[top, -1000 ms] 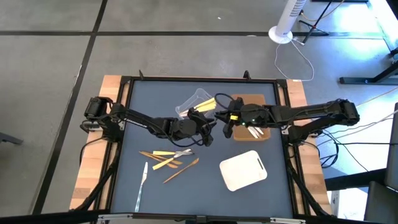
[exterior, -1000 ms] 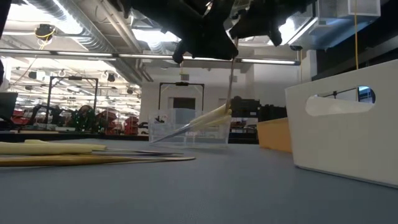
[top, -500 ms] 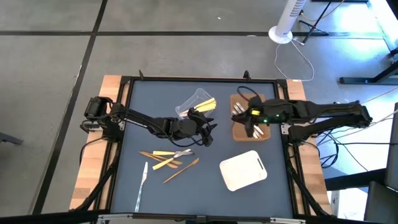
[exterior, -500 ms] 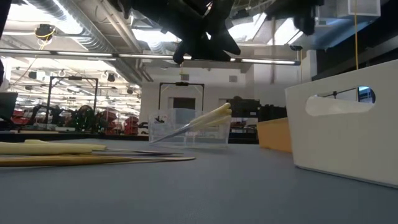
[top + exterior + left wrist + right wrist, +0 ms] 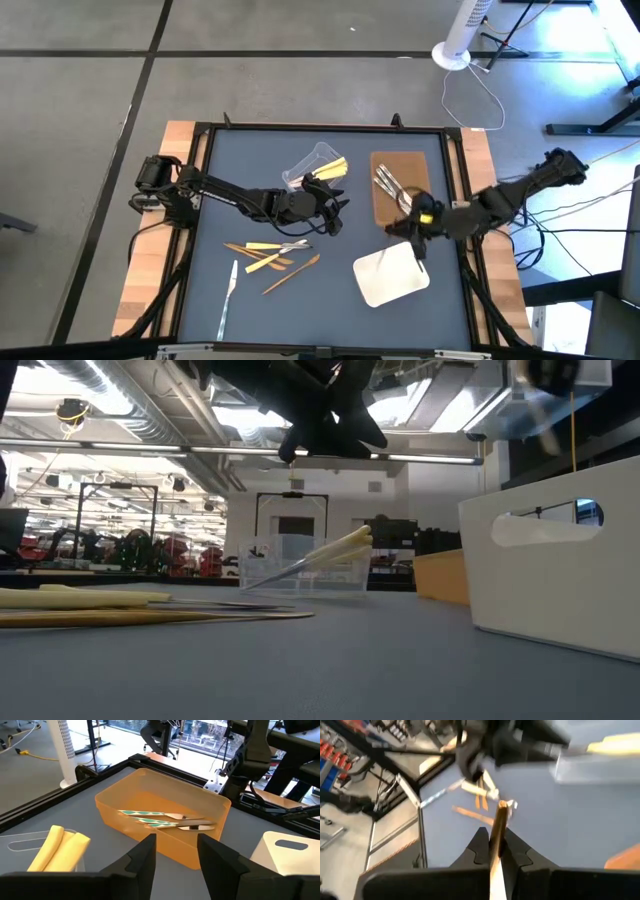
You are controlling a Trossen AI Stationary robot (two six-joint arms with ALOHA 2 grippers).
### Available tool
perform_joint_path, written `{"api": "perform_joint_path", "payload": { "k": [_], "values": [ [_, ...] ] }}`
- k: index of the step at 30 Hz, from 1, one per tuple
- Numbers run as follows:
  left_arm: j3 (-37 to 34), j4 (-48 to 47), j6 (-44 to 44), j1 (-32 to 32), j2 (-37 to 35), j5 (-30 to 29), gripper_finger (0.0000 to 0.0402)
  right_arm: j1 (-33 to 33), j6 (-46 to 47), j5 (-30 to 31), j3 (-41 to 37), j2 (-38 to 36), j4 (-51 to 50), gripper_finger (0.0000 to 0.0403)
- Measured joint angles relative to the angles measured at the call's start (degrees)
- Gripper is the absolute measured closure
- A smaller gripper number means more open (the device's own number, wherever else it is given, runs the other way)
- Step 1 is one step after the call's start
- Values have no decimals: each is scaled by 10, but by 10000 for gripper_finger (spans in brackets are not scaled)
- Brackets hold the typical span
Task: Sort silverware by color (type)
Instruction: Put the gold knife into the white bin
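Loose silverware [image 5: 270,255] lies flat on the grey mat near the left: pale yellow, silver and orange-brown sticks, with one silver piece [image 5: 228,292] apart. Yellow utensils [image 5: 60,847] lean out of the clear tub [image 5: 312,168]. Silver utensils [image 5: 165,819] lie in the brown tray [image 5: 400,185]. My left gripper [image 5: 176,845] hangs open at mid-table [image 5: 335,208], above the mat, facing the brown tray. My right gripper [image 5: 412,232] is over the far edge of the white tray [image 5: 392,275], shut on an orange-brown utensil [image 5: 497,827]. My right gripper pinches the orange-brown utensil's shaft [image 5: 495,852] between its two fingers. The stick lies along the fingers, and its free end [image 5: 502,805] reaches out past the fingertips. It is lifted clear of the table.
The white tray [image 5: 550,570] has a handle slot and stands near right in the low view, the brown tray [image 5: 445,575] behind it. A black frame rims the mat. Bare mat lies between the loose pile and the white tray.
My right gripper has drawn away from my left gripper, passed over the brown tray and swung toward the table's near right, ending above the white tray's far edge, turning as it went. The thin stick it carried went with it.
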Motion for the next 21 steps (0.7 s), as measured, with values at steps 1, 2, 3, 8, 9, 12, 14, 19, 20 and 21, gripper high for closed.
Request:
{"api": "perform_joint_path", "payload": {
  "k": [1, 2, 3, 8, 9, 12, 14, 19, 20, 21],
  "values": [
    [0, 0, 0, 0, 0, 0, 264, 15, 16, 7, -8, 0, -1, 398],
    [0, 0, 0, 0, 0, 0, 264, 30, 32, 15, -15, 0, -4, 399],
    [0, 0, 0, 0, 0, 0, 264, 43, 48, 26, -22, 0, -12, 399],
    [0, 0, 0, 0, 0, 0, 264, 81, 58, 52, -47, 0, -35, 399],
    [0, 0, 0, 0, 0, 0, 264, 84, 56, 52, -48, 0, -42, 399],
    [0, 0, 0, 0, 0, 0, 264, 87, 17, 37, -48, 0, -55, 399],
    [0, 0, 0, 0, 0, 0, 264, 87, -13, 1, -48, 0, -60, 399],
    [0, 0, 0, 0, 0, 0, 264, 86, -92, -74, -48, 13, -68, 399],
    [0, 0, 0, 0, 0, 0, 264, 86, -104, -78, -48, 18, -70, 399],
    [0, 0, 0, 0, 0, 0, 264, 86, -116, -78, -48, 23, -72, 399]
  ]
}}
